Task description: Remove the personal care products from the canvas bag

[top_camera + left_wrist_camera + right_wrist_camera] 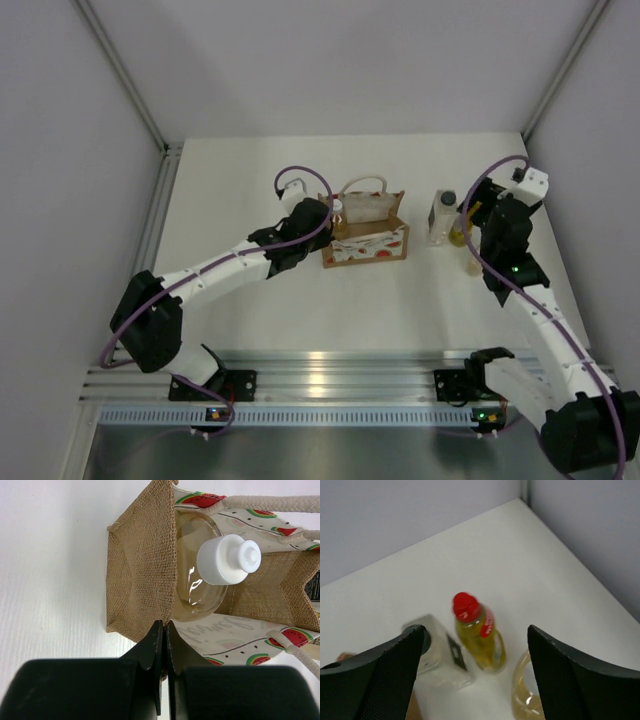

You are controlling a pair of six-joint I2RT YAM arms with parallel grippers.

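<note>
A slick amber bottle [196,597] is standing inside the floppy canvas bag [142,575], probably best gripped by its white cap [227,560]; left jaws are pinching the bag's rim, right jaws are gaping empty.

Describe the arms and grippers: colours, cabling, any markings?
The left arm and right arm have white links and black joint housings, with a purple cable looping loosely along each. A white camera block sits at each wrist. A green light glows on the right arm. The left gripper and right gripper have matte black wedge-shaped fingers; the right's look finely textured. No legible lettering.
</note>
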